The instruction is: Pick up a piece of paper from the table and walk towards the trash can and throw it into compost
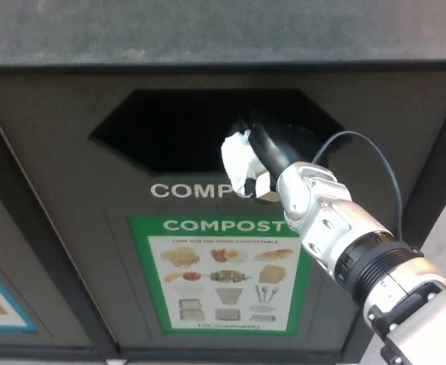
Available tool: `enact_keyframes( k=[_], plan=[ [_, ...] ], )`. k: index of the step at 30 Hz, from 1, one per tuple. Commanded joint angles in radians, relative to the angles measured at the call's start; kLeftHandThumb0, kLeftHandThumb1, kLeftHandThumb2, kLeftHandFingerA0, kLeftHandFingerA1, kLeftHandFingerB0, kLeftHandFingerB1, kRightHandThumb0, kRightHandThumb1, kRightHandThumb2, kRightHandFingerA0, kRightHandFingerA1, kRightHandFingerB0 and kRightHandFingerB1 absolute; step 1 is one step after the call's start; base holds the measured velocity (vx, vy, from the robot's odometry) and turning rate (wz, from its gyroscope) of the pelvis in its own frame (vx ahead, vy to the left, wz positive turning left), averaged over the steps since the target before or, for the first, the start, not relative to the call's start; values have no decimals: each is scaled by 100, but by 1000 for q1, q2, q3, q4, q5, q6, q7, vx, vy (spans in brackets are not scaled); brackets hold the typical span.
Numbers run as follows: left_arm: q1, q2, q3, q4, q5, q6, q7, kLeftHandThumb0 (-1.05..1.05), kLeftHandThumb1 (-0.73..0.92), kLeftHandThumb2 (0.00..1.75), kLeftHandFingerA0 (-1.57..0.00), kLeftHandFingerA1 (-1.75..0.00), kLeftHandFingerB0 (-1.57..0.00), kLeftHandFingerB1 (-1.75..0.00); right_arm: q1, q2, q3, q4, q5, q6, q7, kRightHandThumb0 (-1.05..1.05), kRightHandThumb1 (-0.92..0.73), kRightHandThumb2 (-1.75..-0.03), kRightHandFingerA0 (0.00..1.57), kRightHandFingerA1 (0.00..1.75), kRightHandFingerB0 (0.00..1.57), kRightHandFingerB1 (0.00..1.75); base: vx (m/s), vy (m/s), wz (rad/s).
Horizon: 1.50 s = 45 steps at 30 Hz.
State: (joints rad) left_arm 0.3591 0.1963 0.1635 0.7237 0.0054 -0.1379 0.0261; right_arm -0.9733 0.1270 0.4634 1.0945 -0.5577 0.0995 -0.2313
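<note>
Your right hand [269, 152] is clamped on the crumpled paper [238, 161] at the lower edge of the compost bin's opening [170, 129]. Push it further in, past that edge, before you part the fingers, or it may drop down the bin front.
</note>
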Motion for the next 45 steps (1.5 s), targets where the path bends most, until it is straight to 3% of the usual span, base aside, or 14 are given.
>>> enact_keyframes(
  k=[1, 24, 26, 27, 29, 30, 36, 38, 39, 40, 41, 43, 44, 45],
  plan=[
    [49, 5, -5, 7, 13, -85, -2, 5, 69, 79, -97, -69, -90, -67, 38, -8, 22, -19, -15, -4, 11, -13, -71, -75, 78, 174, 68, 158, 0, 0, 0],
    [54, 0, 5, -41, 2, -63, -19, 6, 71, 79, -93, -70, -87, -69, 81, -22, 32, -49, -19, -17, -23, -6, -67, -74, 88, 175, 68, 153, 104, 150, 0],
    [49, 0, 7, -24, 4, -70, -15, 7, 69, 80, -94, -71, -88, -69, 80, -25, 35, -49, -21, -21, -20, -12, -66, -76, 77, 175, 67, 160, 205, -93, 1],
    [49, 3, 5, -23, 13, -68, -9, 2, 71, 76, -93, -69, -88, -68, 77, -27, 34, -52, -18, -15, -10, -14, -52, -97, 113, 136, 96, 126, 214, -110, 35],
    [52, 6, 0, -31, 23, -62, -3, 2, 71, 76, -93, -69, -88, -68, 73, -30, 32, -56, -14, -4, 0, -14, -52, -97, 113, 136, 96, 126, 203, -105, -6],
    [52, 1, 7, -34, 11, -60, -9, 3, 69, 80, -91, -66, -88, -65, 73, -38, 32, -57, -15, -6, 5, -7, -65, -73, 79, 164, 67, 143, 191, -86, -5],
    [64, -5, 6, -62, 12, -50, -11, 4, 68, 82, -92, -68, -86, -68, 96, -66, 39, -68, -20, -10, 8, -10, -66, -77, 81, 169, 71, 153, 157, -36, -9],
    [64, -2, 2, -61, 17, -49, -13, 4, 68, 80, -93, -68, -88, -69, 106, -68, 33, -73, -18, -12, -18, -7, -63, -74, 85, 166, 70, 140, 153, 10, 38],
    [64, 0, 0, -61, 21, -49, -13, 3, 69, 78, -92, -67, -87, -68, 109, -66, 28, -75, -16, -8, -30, -11, -61, -73, 84, 141, 85, 103, 156, 28, -3],
    [65, 0, -1, -64, 23, -49, -13, 3, 69, 78, -92, -67, -87, -68, 109, -65, 26, -76, -15, -5, -32, -11, -61, -73, 84, 141, 85, 103, 138, 48, -58],
    [61, 0, -1, -60, 20, -52, -12, 4, 69, 80, -94, -69, -89, -69, 106, -57, 22, -71, -16, 20, -38, -16, -67, -64, 43, 57, 53, 42, 128, 38, 19],
    [55, -1, 2, -53, 15, -56, -12, 4, 69, 80, -94, -69, -89, -69, 102, -48, 19, -63, -16, 46, -42, -16, -67, -64, 43, 57, 53, 42, 105, 107, 14],
    [43, 2, 1, -34, 19, -54, -9, 1, 72, 73, -94, -68, -88, -68, 90, -38, 40, -47, -32, 101, 2, -43, -58, -69, 6, 26, 17, 34, 82, 162, 20],
    [37, 3, 1, -25, 19, -48, -8, 0, 72, 72, -95, -68, -89, -67, 82, -32, 52, -35, -41, 134, 31, -49, -59, -58, 0, 7, 9, 26, 70, 160, 16]
  ],
)
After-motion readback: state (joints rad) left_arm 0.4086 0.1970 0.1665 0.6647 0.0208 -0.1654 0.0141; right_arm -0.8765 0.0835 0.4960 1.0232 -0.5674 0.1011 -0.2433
